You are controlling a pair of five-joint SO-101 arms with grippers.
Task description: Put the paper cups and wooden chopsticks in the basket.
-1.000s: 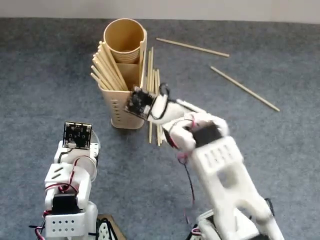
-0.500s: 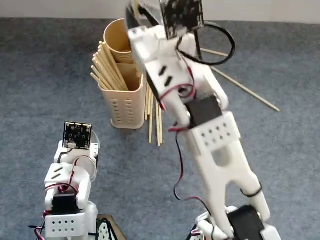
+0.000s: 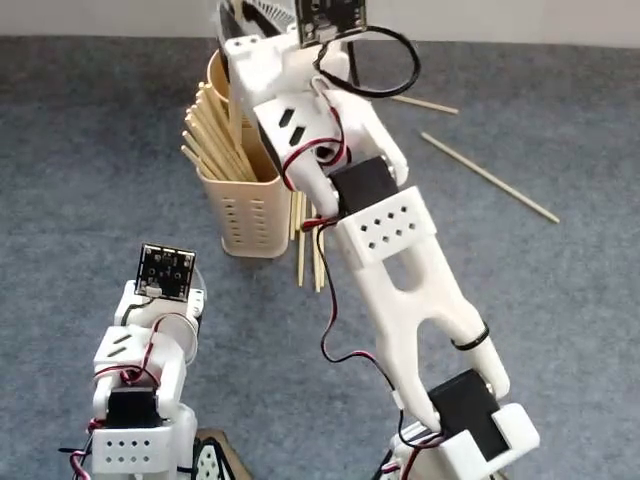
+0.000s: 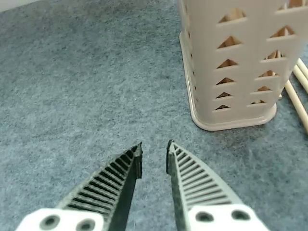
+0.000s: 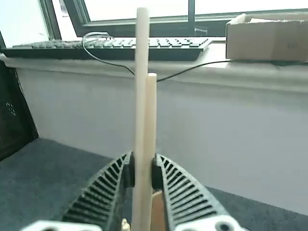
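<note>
the right gripper (image 5: 142,169) has its jaws clamped on two wooden chopsticks (image 5: 143,96), held upright side by side above the far end of the basket (image 3: 245,215), which stands at about 11 o'clock on the grey bench (image 3: 80,150). we see more chopsticks (image 3: 215,140) leaning in the basket, and what looks like a paper cup (image 3: 214,80) behind them, mostly hidden by the arm. a few sticks (image 3: 306,250) lie just beside the basket at its 3 o'clock. two loose chopsticks (image 3: 490,178) lie well apart at 2 o'clock. the left gripper (image 4: 154,159), at 7 o'clock, hovers low near the basket, its jaws slightly apart with nothing between them.
</note>
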